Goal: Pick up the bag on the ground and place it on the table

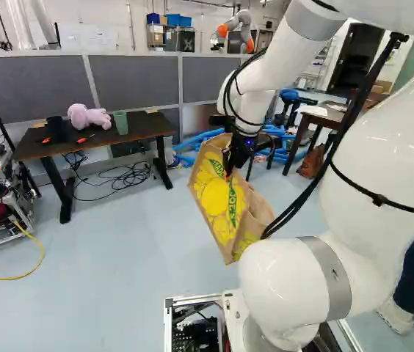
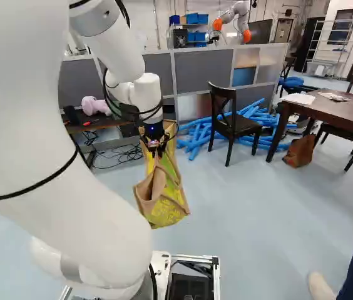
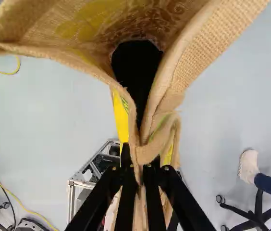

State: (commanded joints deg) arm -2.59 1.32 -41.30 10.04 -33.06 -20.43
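One bag (image 2: 169,206) in the gripper (image 2: 155,150).

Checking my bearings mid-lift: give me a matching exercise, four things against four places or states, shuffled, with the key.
1. Burlap bag
2. Pink plush toy
3. Blue tubes
4. Dark chair

A. Heaped on the floor
B. On the table, near a green cup
C. Upright, in front of other things heaped on the floor
D. Gripped by its rim in the gripper

Pairs: 1-D, 2-B, 3-A, 4-C
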